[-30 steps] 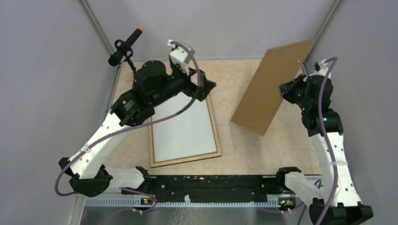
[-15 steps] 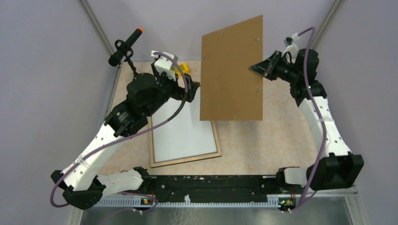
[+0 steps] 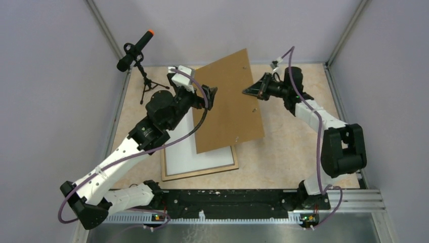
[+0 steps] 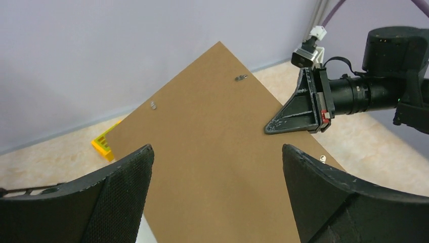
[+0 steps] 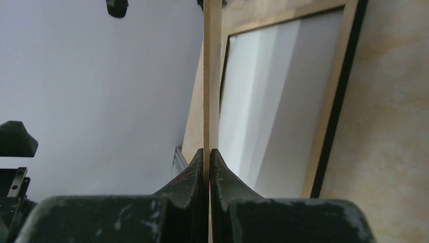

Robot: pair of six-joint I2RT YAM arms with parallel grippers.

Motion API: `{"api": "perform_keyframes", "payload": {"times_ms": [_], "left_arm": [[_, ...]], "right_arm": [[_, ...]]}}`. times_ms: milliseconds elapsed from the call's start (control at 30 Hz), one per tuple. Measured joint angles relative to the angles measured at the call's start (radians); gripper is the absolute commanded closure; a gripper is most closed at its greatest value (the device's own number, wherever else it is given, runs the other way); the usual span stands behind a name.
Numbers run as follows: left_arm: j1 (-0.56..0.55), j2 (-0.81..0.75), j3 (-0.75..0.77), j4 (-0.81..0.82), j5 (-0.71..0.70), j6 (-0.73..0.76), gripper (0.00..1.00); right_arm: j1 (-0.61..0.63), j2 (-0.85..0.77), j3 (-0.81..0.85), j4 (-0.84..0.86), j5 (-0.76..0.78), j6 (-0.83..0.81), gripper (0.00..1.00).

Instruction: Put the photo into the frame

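Observation:
The frame (image 3: 200, 172) lies on the table with its light wood back up. The photo (image 3: 181, 152) lies inside it, white back up. My right gripper (image 3: 248, 92) is shut on the right edge of the brown hardboard backing sheet (image 3: 227, 109) and holds it tilted above the frame's far half. The right wrist view shows the sheet edge-on (image 5: 212, 76) between my shut jaws (image 5: 209, 151), with the photo (image 5: 273, 101) and the frame's rail (image 5: 336, 101) below. My left gripper (image 3: 209, 96) is open at the sheet's left edge, with nothing between its pads (image 4: 126, 187).
A microphone on a small tripod (image 3: 134, 50) stands at the far left corner. A yellow object (image 4: 103, 144) lies on the table behind the sheet. Grey walls enclose the table on three sides. The arm bases and a black rail (image 3: 227, 200) line the near edge.
My right arm has swung the backing sheet left and down, from the far right to above the frame. My left gripper has shifted slightly and now faces the sheet.

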Motion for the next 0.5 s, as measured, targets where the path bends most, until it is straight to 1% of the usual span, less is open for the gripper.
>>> {"api": "perform_keyframes", "payload": {"times_ms": [133, 267, 367, 500], "left_arm": [[0.000, 0.000, -0.085, 0.038, -0.022, 0.039, 0.01], [0.000, -0.024, -0.167, 0.079, -0.057, 0.095, 0.01], [0.000, -0.066, -0.225, 0.116, -0.099, 0.143, 0.01], [0.000, -0.113, -0.243, 0.148, -0.137, 0.179, 0.01]], "right_arm": [[0.095, 0.100, -0.045, 0.124, -0.027, 0.067, 1.00], [0.173, 0.225, -0.050, 0.233, -0.033, 0.138, 1.00], [0.219, 0.296, -0.050, 0.274, -0.022, 0.170, 1.00], [0.258, 0.346, -0.051, 0.307, 0.010, 0.203, 1.00]]}}
